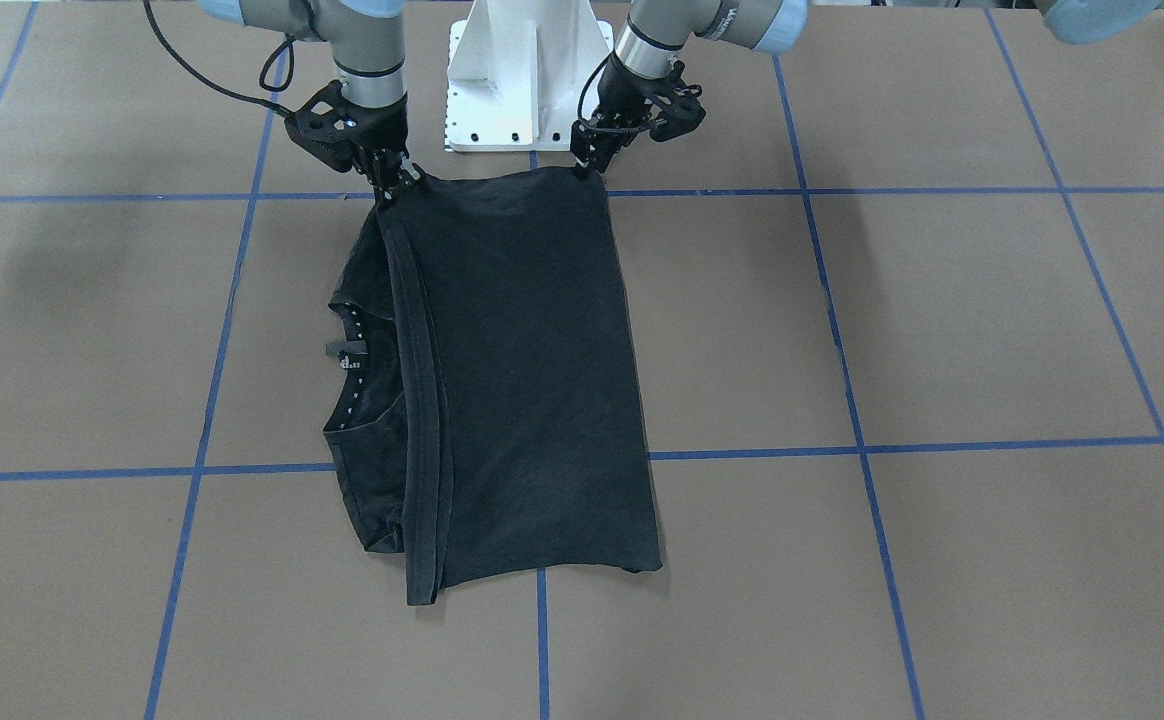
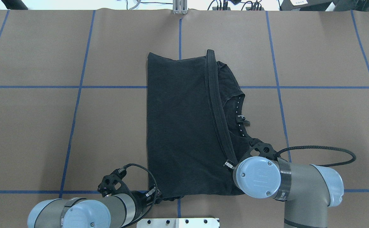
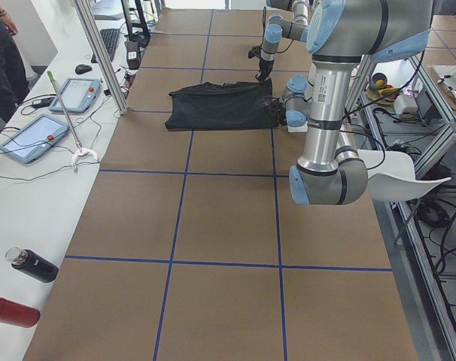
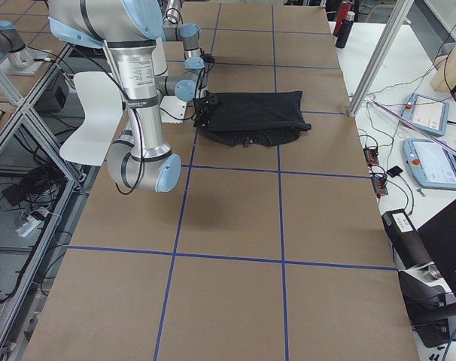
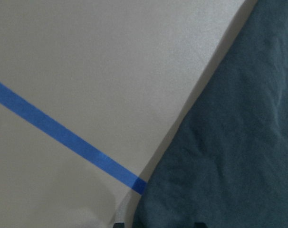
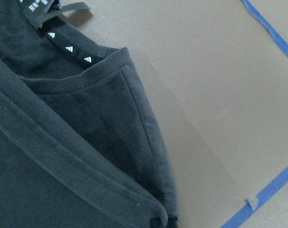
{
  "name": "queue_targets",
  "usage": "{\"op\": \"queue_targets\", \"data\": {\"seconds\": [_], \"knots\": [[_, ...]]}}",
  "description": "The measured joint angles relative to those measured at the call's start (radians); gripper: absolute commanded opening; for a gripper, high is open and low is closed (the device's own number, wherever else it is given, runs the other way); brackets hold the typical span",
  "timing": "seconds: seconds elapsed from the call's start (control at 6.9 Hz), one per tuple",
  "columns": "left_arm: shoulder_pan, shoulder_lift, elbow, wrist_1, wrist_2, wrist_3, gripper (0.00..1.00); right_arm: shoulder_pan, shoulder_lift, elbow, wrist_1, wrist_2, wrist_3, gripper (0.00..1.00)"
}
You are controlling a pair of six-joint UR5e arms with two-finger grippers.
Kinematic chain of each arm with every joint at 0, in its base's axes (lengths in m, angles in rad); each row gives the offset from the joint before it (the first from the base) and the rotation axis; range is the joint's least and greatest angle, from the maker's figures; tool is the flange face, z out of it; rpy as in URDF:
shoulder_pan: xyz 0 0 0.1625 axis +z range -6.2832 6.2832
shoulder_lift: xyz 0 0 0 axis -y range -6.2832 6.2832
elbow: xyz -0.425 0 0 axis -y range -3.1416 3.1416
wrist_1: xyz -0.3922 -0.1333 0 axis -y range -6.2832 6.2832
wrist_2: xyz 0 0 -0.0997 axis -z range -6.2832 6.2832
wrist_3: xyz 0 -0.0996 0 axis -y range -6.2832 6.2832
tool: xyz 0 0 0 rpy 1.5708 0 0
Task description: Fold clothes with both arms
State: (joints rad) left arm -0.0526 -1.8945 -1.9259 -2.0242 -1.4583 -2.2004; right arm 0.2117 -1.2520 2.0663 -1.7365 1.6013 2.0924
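Small white logos [image 6: 68, 48] on T-shirt collar [image 6: 94, 71]

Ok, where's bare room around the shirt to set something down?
Bare table lies on the robot's left of the T-shirt, beyond its far edge, and on the right past the collar. It is crowded at the near edge, where the left gripper, right gripper and white pedestal sit.

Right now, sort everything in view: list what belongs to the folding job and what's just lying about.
Job: black T-shirt, left gripper, right gripper, each at a robot-side corner of it.
Lying about: two tablets, black bottle, red bottle, all on the side bench.
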Motion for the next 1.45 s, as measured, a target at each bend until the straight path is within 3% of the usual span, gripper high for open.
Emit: {"op": "queue_targets", "data": {"seconds": [0.43, 0.87, 1.45], "knots": [[-0.003, 0.007, -0.02, -0.002, -0.002, -0.005, 0.0, 0.0, -0.002, 0.0, 0.001, -0.001, 0.0, 0.0], [-0.002, 0.051, -0.121, -0.001, -0.005, -0.002, 0.0, 0.002, -0.016, 0.015, 0.001, 0.003, -0.001, 0.0], [-0.016, 0.082, -0.274, 0.002, -0.02, 0.008, 0.0, 0.013, -0.078, 0.152, 0.004, 0.076, -0.002, 0.0]]}}
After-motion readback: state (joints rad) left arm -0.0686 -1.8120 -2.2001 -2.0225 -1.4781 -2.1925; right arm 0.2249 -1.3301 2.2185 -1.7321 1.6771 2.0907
